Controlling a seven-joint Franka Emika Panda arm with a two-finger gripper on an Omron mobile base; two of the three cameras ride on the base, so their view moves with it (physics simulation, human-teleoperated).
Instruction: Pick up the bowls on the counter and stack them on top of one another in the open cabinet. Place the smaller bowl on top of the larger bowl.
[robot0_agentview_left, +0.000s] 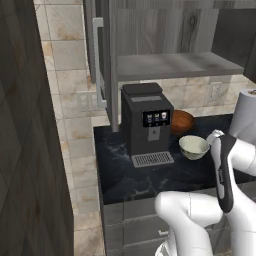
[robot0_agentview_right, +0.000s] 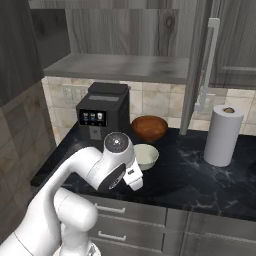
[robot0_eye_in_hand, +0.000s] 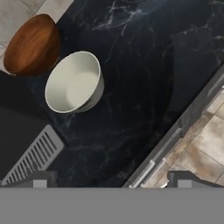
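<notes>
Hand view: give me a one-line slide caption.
Open gripper above the black counter, with the pale bowl beside the brown bowl and the coffee machine's drip grate.

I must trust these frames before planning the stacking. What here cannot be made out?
- Larger bowl: left base view, the coffee machine hides its left side.
- Smaller bowl: right base view, the arm covers its left edge.
- Gripper: hand view, just the tips show, spread wide.

Beige tile wall (robot0_agentview_left: 62, 55) behind my spot. Dark wood tall unit (robot0_agentview_left: 30, 150) at left. Tan tile floor (robot0_eye_in_hand: 205, 148) below. Grey drawers (robot0_agentview_right: 135, 220) in front.
</notes>
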